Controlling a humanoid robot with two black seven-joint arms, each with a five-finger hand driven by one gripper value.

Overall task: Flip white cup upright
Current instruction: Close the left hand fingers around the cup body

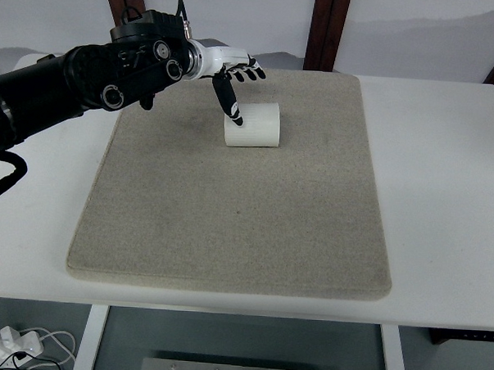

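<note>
White cup (253,125) lies on its side on the mat (229,209), not upright. My left hand (231,78) has fingers spread, thumb tip at the cup's left end, no grip. Flip all left.

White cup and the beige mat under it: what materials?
White ribbed cup: looks like matte paper or thin plastic, with fine ridges and no glare; can't tell which. Beige square mat: looks like felt or dense foam, with speckled, dull, soft rounded edges.

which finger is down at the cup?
On the left hand, the thumb: it points down to the left end of the white cup, while the other fingers spread away above it.
</note>
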